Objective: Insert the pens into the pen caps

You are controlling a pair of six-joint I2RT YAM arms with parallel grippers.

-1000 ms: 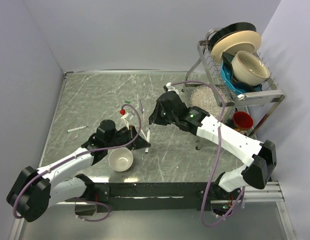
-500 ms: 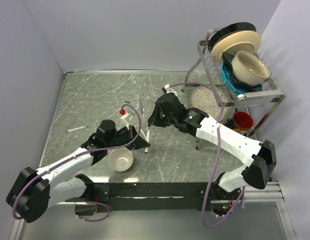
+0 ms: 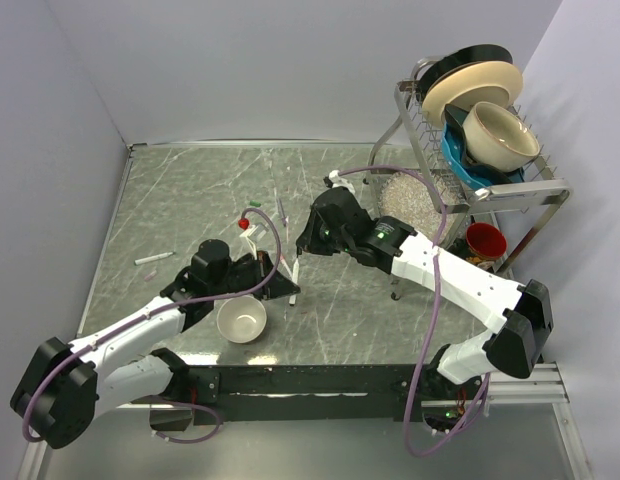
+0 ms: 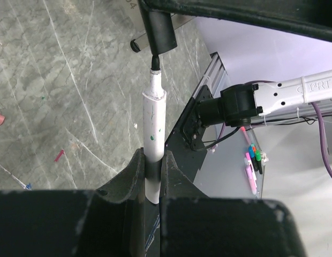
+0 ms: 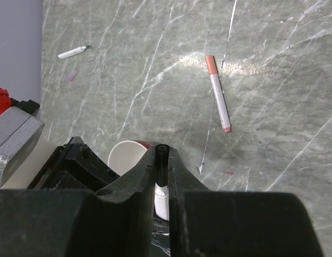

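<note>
Top view: both arms reach in low over the grey counter (image 3: 190, 190) and meet near its middle. The left arm comes from the near left corner, and its left hand (image 3: 275, 283) sits just beside a white bowl (image 3: 241, 320). The right arm bends in from the right side, past a dish rack (image 3: 470, 160), and its right hand (image 3: 302, 243) points down at the left one. The white pen (image 3: 296, 269) shows as a small pale stick between the two hands. From here you cannot tell how each hand grips.

Left wrist view: the left hand (image 4: 153, 160) is closed tight on the white pen (image 4: 154, 118), which stands up straight. The pen's dark tip sits right at the mouth of the black cap (image 4: 160, 32) above it. I cannot tell if the tip is inside.

Right wrist view: the right hand (image 5: 162, 156) pinches the black cap (image 5: 162, 160) and holds it over the white pen (image 5: 161, 201). This view shows a pen with an orange-red cap (image 5: 218, 95) lying flat on the counter, well apart. A green-tipped pen (image 5: 73, 52) lies far off near the wall.
</note>
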